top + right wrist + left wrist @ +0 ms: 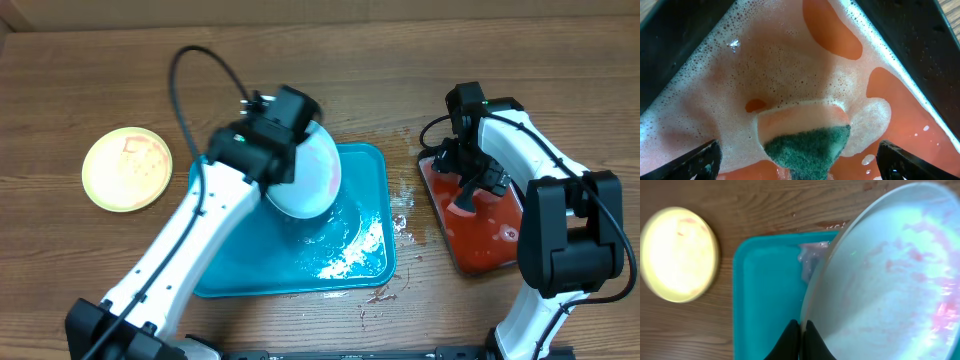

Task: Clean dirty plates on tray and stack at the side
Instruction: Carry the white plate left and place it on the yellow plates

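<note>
My left gripper [801, 327] is shut on the rim of the pale blue-white plate [880, 285], which bears faint red smears. It holds the plate tilted above the turquoise tray [230, 270]; the plate also shows in the overhead view [315, 175]. A pale yellow-green plate [126, 170] with a red mark lies on the table left of the tray, and it also shows in the left wrist view [677, 255]. A second yellow-green plate is not in view. My right gripper [801, 162] is open over the black tray [505, 255], its fingers either side of a green-and-yellow sponge [807, 140], not touching it.
The black tray holds red liquid and foam [790, 65]. White suds [355, 250] lie on the turquoise tray's right part. Splashes wet the wood [405, 215] between the two trays. The left arm's cable [200, 70] loops above the table.
</note>
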Motion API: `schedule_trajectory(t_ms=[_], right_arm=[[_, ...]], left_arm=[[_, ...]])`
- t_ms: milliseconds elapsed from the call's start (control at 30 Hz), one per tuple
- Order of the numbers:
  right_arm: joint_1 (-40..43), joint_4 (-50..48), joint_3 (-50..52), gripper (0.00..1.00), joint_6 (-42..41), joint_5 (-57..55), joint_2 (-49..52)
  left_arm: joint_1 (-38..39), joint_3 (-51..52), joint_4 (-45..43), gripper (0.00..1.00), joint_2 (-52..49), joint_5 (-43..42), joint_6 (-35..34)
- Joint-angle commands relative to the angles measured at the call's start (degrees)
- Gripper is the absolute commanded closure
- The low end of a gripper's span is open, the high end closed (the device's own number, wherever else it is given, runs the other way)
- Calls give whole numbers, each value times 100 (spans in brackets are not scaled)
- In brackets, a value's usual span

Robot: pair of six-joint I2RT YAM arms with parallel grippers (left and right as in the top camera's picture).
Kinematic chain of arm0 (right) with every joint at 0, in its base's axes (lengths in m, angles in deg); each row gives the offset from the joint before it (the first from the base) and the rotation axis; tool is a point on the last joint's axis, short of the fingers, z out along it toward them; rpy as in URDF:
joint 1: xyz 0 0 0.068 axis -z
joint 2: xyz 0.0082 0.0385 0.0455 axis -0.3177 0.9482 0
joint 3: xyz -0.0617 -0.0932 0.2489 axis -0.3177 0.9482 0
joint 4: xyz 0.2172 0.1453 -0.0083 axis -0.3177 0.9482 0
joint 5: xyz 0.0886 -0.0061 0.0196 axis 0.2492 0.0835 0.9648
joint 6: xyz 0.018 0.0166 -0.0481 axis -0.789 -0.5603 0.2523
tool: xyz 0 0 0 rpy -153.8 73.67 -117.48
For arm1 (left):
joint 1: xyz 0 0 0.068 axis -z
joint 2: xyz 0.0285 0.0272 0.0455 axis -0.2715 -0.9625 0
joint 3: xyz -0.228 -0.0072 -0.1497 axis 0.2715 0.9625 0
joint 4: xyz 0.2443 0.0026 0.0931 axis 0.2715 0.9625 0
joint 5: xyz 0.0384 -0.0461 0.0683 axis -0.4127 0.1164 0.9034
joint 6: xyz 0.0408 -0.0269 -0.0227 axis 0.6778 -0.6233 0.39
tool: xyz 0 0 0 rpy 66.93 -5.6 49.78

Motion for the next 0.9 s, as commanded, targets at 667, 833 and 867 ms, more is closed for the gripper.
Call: schedule_trajectory(t_ms=[667, 833, 867], right_arm=[[-11, -13, 4, 0, -4, -15, -131], [-11, -13, 4, 0, -4, -17, -131], [-11, -13, 4, 0, -4, -17, -131]], left_arm=[[-6588, 1884, -2151, 95, 83, -3952, -710], [-7125, 2129, -2444, 96, 4, -3932, -713], [-7184, 2129, -2494, 96, -52, -3926, -715]])
